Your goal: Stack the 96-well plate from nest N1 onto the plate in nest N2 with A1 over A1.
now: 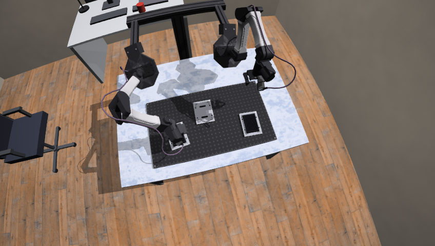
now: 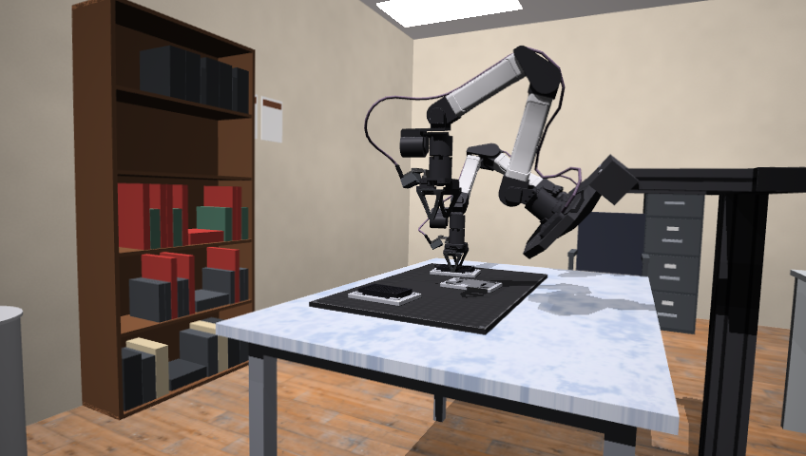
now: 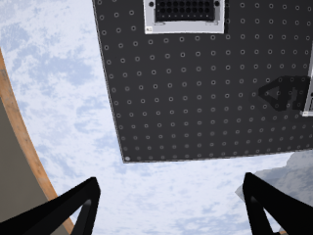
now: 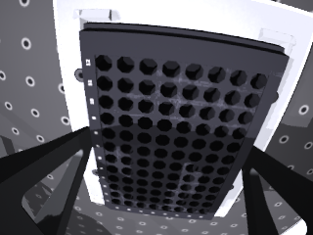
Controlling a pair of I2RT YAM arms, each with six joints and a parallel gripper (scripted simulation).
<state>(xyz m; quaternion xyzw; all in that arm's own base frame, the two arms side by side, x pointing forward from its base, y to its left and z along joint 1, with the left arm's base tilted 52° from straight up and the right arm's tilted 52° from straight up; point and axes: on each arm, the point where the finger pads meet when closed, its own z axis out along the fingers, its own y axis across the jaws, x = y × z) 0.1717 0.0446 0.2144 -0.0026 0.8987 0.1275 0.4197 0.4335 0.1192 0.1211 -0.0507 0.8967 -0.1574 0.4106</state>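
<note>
A black 96-well plate (image 4: 147, 41) sits in nest N1 (image 1: 186, 141) (image 4: 196, 15), at the left in the top view. My right gripper (image 4: 168, 144) (image 2: 455, 269) is open, low over that plate, one finger beside each long side. Its wrist hides most of this plate in the top view. Another black plate (image 1: 251, 122) (image 2: 385, 291) (image 3: 185, 7) lies in nest N2 (image 1: 252, 134) (image 2: 375, 300) (image 3: 186, 27) and looks flat. My left gripper (image 1: 254, 85) (image 2: 435, 222) (image 3: 169, 184) is open and empty, high near the board's arm-side edge. I cannot make out the cut corners.
A grey fixture (image 1: 203, 111) (image 2: 470, 284) with two dark slots stands between the nests on the perforated black board (image 1: 219, 130) (image 2: 452, 313) (image 3: 166, 117). The arms hang from a dark frame (image 1: 177, 12) behind the table.
</note>
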